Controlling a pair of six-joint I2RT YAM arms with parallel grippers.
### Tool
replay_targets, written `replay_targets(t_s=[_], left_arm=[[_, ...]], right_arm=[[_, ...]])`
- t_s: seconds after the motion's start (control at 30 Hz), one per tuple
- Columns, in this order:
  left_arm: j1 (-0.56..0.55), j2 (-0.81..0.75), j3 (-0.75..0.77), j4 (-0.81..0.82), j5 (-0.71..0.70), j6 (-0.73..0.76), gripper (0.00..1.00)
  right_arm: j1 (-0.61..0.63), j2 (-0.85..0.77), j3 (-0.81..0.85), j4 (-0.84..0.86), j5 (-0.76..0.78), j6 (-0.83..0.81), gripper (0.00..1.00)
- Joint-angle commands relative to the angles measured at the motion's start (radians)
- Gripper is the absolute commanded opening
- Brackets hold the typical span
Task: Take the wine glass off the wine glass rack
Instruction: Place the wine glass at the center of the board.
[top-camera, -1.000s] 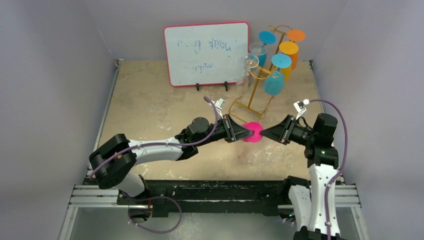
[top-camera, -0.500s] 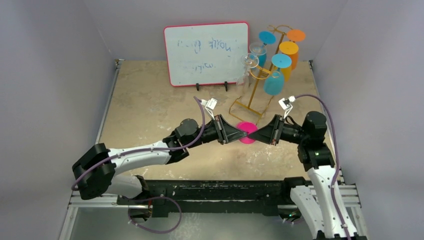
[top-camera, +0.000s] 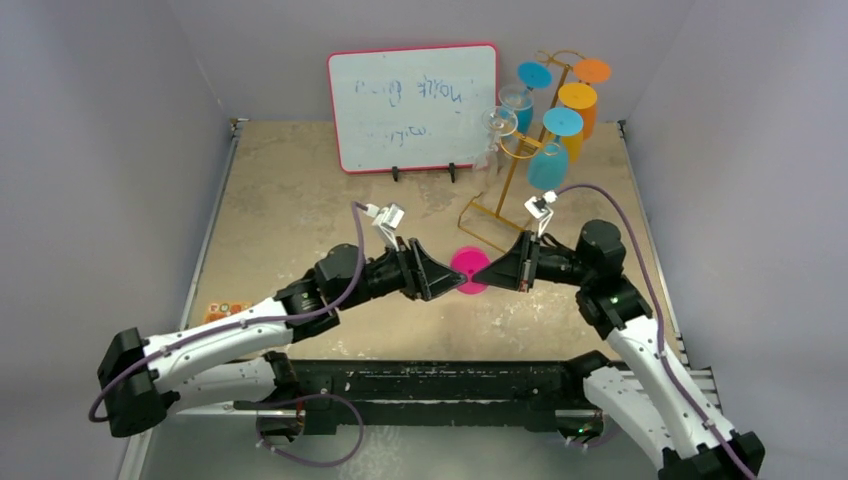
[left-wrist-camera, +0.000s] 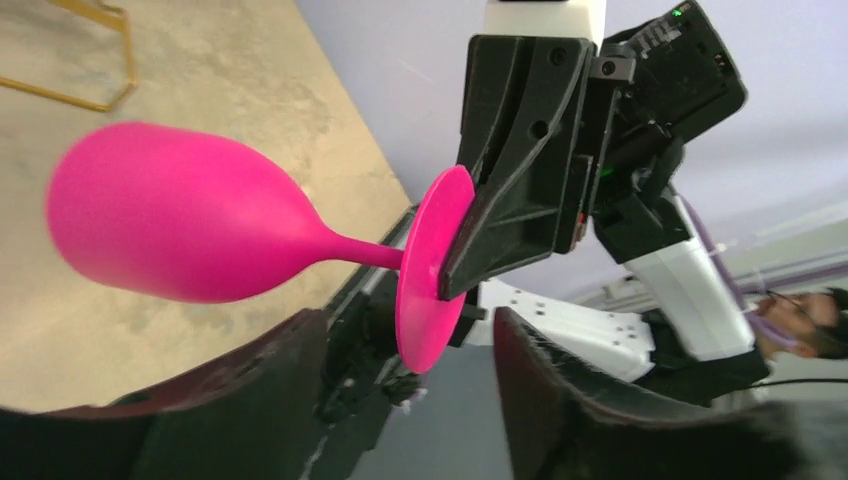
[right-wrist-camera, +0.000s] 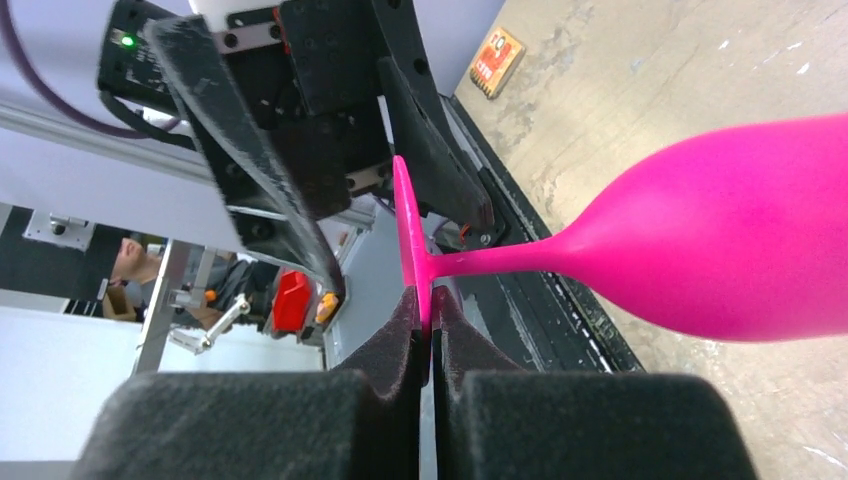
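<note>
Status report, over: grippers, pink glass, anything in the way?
Right gripper shut on the pink glass at its foot. Left gripper open around that foot. Glass off the rack, held upside down. Nothing in the way.

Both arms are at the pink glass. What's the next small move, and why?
Probably draw the left end effector straight back from the glass. Its fingers stand open around the foot, while the right end effector is shut on the foot's rim and holds the glass alone. Clearing the left first should avoid a knock.
</note>
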Motion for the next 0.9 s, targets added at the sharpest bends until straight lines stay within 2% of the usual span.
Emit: replay_targets(t_s=[0.0,0.2,0.33,0.43,0.57,0.67,0.77,0.8,0.87], left_arm=[[0.004,-0.132,0.016,-0.268,-0.141,0.092,0.68],[0.005,-0.386,0.049,-0.625,-0.51,0.107,0.83],[0.004,-0.483,0.099,-0.905,-0.795,0.008,0.84],[0.004,-0.491,0.154,-1.053,-0.925,-0.084,0.84],[0.005,-0.444,0.221,-1.083,-0.965,-0.032,0.85],[0.004,-0.376,0.286,-1.128,-1.023,-0.024,0.87],[0.004,-0.319,0.314,-1.118,-1.07,-0.016,0.94],[0.006,-0.303,0.315,-1.088,-1.064,0.006,0.99],[0.026,-0.263,0.331,-1.054,-1.035,0.06,1.0]], right_arm=[[0.13,0.04,0.038,0.042,0.16,-0.021,0.0],[0.305,0.097,0.06,0.025,0.364,-0.077,0.0],[0.517,0.144,0.111,0.054,0.536,-0.185,0.0],[0.676,0.263,0.159,0.084,0.625,-0.288,0.0],[0.85,0.39,0.212,0.092,0.829,-0.474,0.0],[0.864,0.434,0.218,0.121,0.864,-0.545,0.0],[0.871,0.422,0.182,0.189,0.877,-0.614,0.0],[0.877,0.411,0.16,0.216,0.885,-0.648,0.0],[0.884,0.377,0.11,0.269,0.884,-0.726,0.0]])
